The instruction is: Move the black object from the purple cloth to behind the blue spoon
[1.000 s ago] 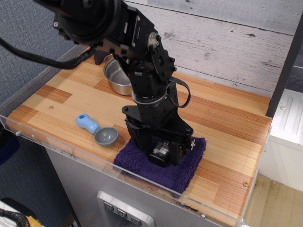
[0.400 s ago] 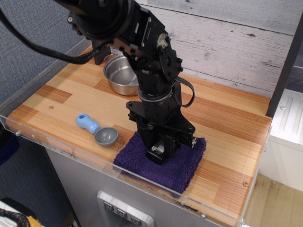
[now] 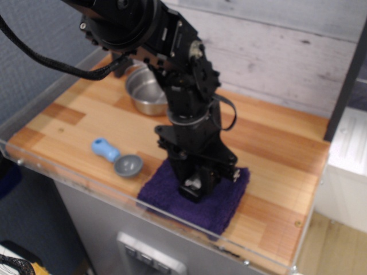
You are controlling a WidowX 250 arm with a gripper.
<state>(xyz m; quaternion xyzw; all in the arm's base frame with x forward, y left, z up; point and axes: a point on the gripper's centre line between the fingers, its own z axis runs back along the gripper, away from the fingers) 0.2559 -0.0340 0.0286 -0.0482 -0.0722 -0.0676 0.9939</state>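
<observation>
The black object, a small flat bottle with a pale label, lies on the purple cloth at the front of the wooden table. My gripper points straight down onto the cloth, and its fingers sit tight against both sides of the bottle. Most of the bottle is hidden by the fingers. The blue spoon lies on the table left of the cloth, with its grey bowl toward the cloth and its light-blue handle pointing left.
A steel pot stands at the back left, partly behind the arm. A clear acrylic rim runs along the table's front and right edges. A white plank wall closes off the back.
The gripper's fingers have closed in from a wider stance onto the bottle on the cloth. The arm has shifted slightly to the right. The spoon and the pot have not moved.
</observation>
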